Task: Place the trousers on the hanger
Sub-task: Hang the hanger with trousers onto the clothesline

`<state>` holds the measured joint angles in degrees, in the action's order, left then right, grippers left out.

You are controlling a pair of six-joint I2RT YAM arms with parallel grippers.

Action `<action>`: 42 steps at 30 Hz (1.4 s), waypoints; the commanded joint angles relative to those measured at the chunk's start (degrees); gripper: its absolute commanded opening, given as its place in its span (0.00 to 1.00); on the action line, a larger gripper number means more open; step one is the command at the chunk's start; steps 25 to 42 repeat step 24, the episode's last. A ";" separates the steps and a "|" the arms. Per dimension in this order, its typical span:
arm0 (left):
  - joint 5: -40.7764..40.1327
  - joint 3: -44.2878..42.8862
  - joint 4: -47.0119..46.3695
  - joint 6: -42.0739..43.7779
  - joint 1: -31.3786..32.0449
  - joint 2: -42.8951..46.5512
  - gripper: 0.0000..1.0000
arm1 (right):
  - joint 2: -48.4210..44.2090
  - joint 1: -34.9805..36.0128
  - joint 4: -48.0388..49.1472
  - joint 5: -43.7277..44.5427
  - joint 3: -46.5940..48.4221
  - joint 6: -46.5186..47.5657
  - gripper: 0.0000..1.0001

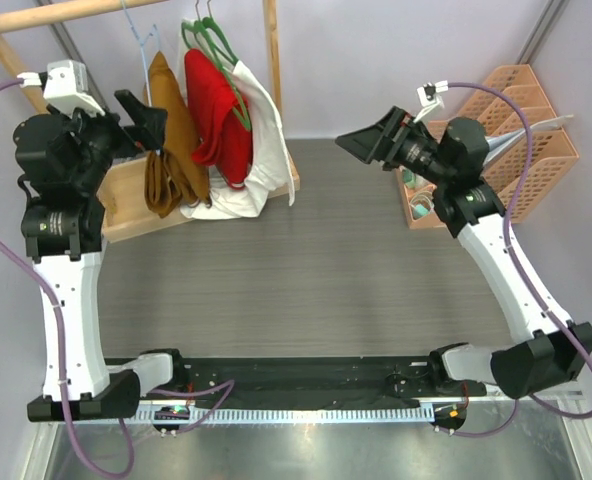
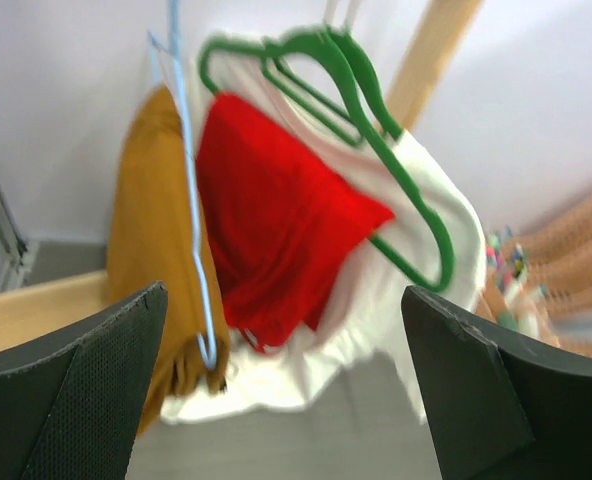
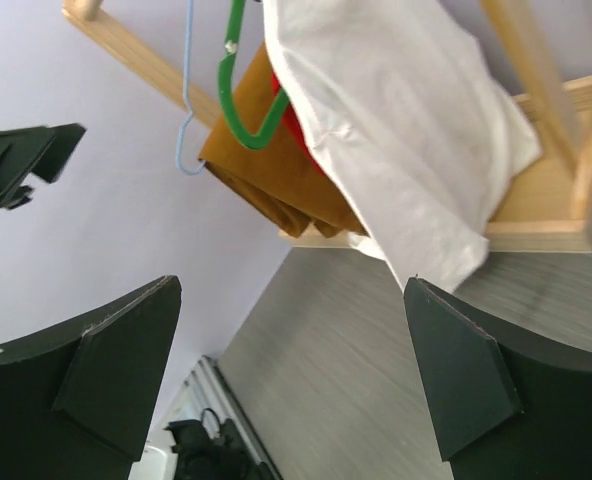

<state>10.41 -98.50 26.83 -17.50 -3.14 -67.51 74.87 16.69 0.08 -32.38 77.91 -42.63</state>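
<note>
The mustard trousers hang folded over the thin light-blue hanger, which hooks on the wooden rack's top rail at the back left. In the left wrist view the trousers drape beside the blue wire of the hanger. My left gripper is raised just left of the trousers, open, with nothing between its fingers. My right gripper hovers open over the table's right half, well apart from the rack, facing the trousers and hanger.
A red garment and a white garment hang on green hangers right of the trousers. The wooden rack has a base frame on the table. Orange lattice baskets stand at the back right.
</note>
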 commanded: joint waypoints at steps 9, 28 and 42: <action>15.52 4.61 42.07 12.04 -0.20 -0.26 1.00 | -17.20 -4.65 -19.39 8.11 -10.04 23.81 1.00; 6.11 27.66 37.24 18.62 -0.29 12.65 1.00 | -27.32 -4.73 -26.89 13.13 -27.20 35.78 1.00; 6.11 27.66 37.24 18.62 -0.29 12.65 1.00 | -27.32 -4.73 -26.89 13.13 -27.20 35.78 1.00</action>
